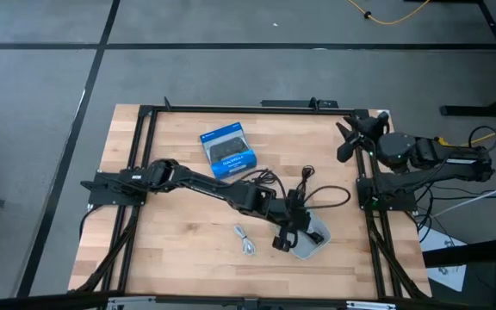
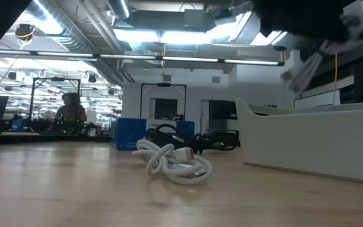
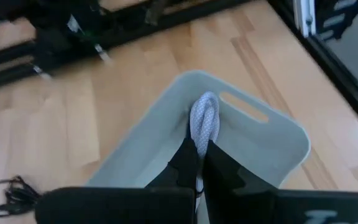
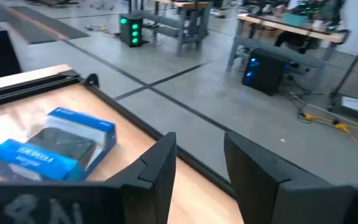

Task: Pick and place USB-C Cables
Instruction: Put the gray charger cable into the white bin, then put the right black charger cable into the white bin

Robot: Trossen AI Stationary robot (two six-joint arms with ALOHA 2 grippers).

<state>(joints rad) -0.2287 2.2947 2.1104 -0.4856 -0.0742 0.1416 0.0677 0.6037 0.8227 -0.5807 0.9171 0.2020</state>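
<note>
Left wrist view: the left gripper (image 3: pixel 199 163) pinches a whitish cable (image 3: pixel 204 124) over the pale grey tray (image 3: pixel 278 149), inside its rim. Beside the tray, another whitish-silver cable (image 1: pixel 246 240) lies on open wood. Farther back sit black cables (image 1: pixel 269 180), then the blue box (image 1: pixel 228 150). The right gripper (image 4: pixel 199 168) waits spread at the table's far right edge.

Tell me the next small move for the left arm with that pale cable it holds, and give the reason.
Probably open the fingers and let go. The left gripper is shut on a whitish cable that hangs over the inside of the pale grey tray, so a release should drop it in. The right gripper waits open at the table's far right corner.
</note>
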